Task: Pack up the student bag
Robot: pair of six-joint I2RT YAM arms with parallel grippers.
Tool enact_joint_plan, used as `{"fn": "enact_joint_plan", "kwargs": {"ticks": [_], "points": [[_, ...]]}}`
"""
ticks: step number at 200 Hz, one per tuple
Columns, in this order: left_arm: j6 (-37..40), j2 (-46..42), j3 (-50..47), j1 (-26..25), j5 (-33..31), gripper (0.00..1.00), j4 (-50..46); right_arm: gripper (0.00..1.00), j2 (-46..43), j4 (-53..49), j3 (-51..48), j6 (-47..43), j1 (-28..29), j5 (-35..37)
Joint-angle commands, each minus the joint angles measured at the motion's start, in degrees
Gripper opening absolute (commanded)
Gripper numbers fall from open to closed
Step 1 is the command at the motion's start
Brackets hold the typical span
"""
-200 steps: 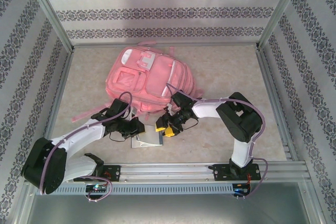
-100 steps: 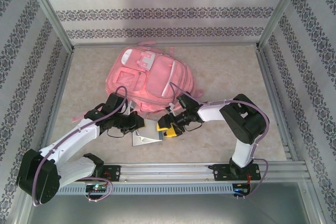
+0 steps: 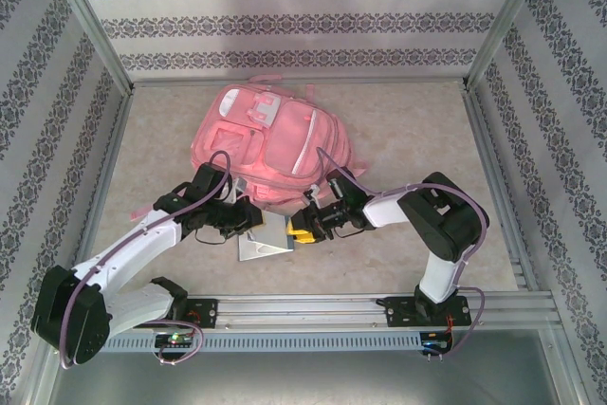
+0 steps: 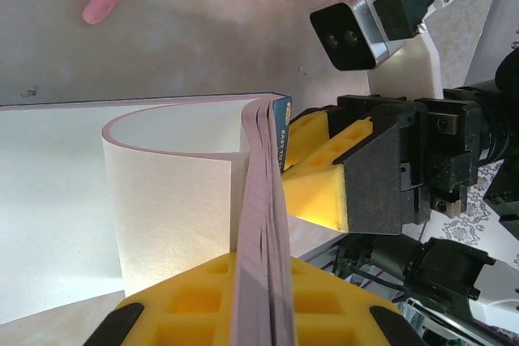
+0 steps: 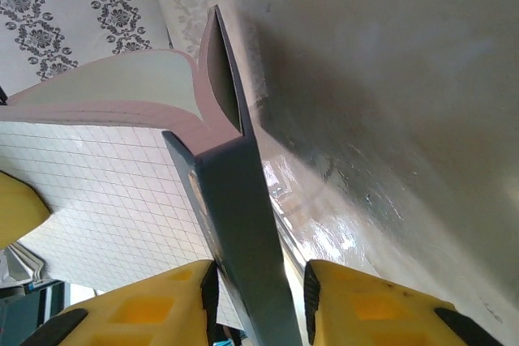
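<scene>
One student bag (image 3: 266, 135) lies flat on the table (image 3: 408, 139), toward 12 o'clock. One book (image 3: 264, 239) sits at the bag's 6 o'clock edge, partly fanned open. Two claws meet it. The left claw (image 3: 248, 220) at the book's 9 o'clock is closed on a sheaf of pages. The right claw (image 3: 302, 228) at 3 o'clock straddles the cover; whether it presses, I cannot tell.
</scene>
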Motion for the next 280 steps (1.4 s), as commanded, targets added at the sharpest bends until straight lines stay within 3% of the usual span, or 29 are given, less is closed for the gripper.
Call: {"fn": "enact_joint_plan", "kwargs": {"ticks": [1, 42, 71, 106, 127, 139, 164, 190, 219, 280], "points": [[-0.1, 0.0, 2.1, 0.2, 1.3, 0.09, 1.0, 0.34, -1.5, 3.8, -0.9, 2.4, -0.4, 0.5], [-1.2, -0.4, 2.3, 0.2, 2.2, 0.08, 3.2, 0.46, -1.2, 9.6, -1.7, 5.7, 0.0, -1.9], [-2.8, -1.3, 2.2, 0.2, 3.1, 0.08, 5.4, 0.47, -1.2, 14.9, -2.3, 8.2, 0.4, -1.9], [-2.0, -1.8, 2.0, 0.3, 2.5, 0.08, 3.8, 0.30, -2.9, 16.5, -2.9, 9.0, -0.3, -0.6], [-1.2, -1.5, 1.9, 0.4, 1.1, 0.13, 1.7, 0.18, -3.9, 15.6, -3.1, 8.8, -0.9, 0.2], [-0.4, -1.2, 2.1, 0.6, 0.1, 0.19, 0.2, 0.13, -4.8, 14.2, -3.5, 8.2, -1.5, 1.1], [2.7, -1.0, 3.8, 2.0, -3.7, 0.51, -6.0, 0.07, -8.2, 7.5, -4.1, 4.5, -3.2, 3.8], [4.6, -0.8, 4.9, 4.2, -8.8, 0.67, -12.6, 0.07, -12.3, -0.6, -4.1, 0.2, -4.9, 6.3], [3.7, 0.2, 3.4, 5.8, -8.9, 0.75, -12.7, 0.06, -16.2, -6.5, -2.2, -1.4, -5.3, 7.8], [-0.2, 4.7, 4.9, 6.0, 2.8, 0.79, 0.2, 0.02, -24.0, -11.3, 6.2, 0.5, -5.5, 5.1]]}}
